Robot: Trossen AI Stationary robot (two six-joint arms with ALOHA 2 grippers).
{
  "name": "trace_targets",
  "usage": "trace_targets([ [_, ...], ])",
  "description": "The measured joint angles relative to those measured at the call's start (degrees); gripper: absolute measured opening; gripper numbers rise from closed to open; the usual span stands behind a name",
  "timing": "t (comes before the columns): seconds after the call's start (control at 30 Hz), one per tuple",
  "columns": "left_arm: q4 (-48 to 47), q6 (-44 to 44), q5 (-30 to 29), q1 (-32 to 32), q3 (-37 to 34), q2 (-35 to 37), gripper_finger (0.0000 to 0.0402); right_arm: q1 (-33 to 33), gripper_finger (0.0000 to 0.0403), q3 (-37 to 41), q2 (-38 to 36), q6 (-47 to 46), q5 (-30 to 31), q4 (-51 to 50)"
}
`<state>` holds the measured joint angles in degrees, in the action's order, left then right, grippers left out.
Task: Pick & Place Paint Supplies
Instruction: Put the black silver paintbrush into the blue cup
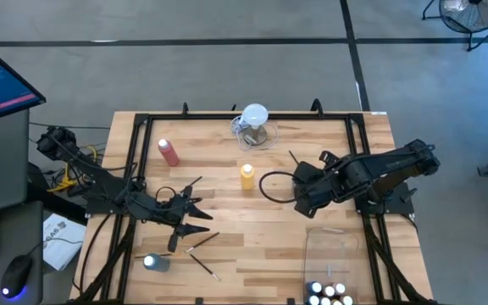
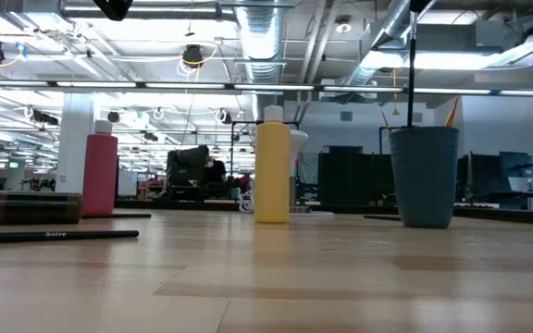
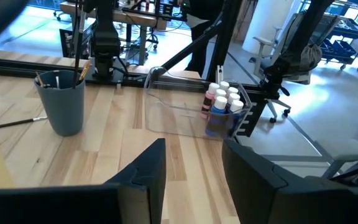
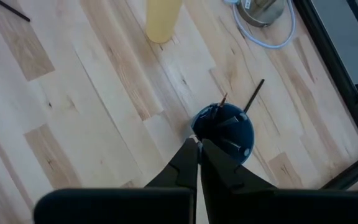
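My right gripper [image 4: 197,149] is shut on a thin dark paintbrush [image 2: 411,74], above a blue-grey cup [image 4: 229,127] with other brushes in it. My left gripper [image 3: 194,180] hangs open over the table's left half [image 1: 197,212], holding nothing. A yellow squeeze bottle [image 1: 246,176] and a pink-red one [image 1: 169,152] stand upright on their bases. Another bottle [image 1: 155,263] lies on its side near the front left. Three loose brushes [image 1: 202,241] [image 1: 203,267] lie flat beside it. White-capped paint bottles [image 3: 222,99] stand in a clear bin [image 1: 333,254]. My right gripper pinches the paintbrush's upper end between its two fingers [image 4: 185,163], which point steeply down; they hide the contact itself. The brush [image 3: 78,37] hangs upright below them. Its lower end reaches into the cup [image 2: 424,176].
A lamp with a white round top [image 1: 254,119] and its cable stand at the far edge. A black frame [image 1: 227,117] rims the table. Bare wood lies between the yellow bottle and the bin.
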<state>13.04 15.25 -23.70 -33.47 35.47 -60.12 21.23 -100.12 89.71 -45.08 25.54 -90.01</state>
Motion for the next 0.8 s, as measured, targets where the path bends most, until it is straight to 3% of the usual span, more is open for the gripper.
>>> trace_targets([
  [0.57, -0.6, 0.0, 0.0, 0.0, 0.0, 0.0, 0.0127, 0.0, 0.0000, -5.5, -0.2, 1.4, 0.3, 0.0],
  [0.8, -0.9, 0.0, 0.0, 0.0, 0.0, 0.0, 0.0127, -2.0, 0.0000, -3.5, -0.2, 2.1, 0.3, 0.0],
])
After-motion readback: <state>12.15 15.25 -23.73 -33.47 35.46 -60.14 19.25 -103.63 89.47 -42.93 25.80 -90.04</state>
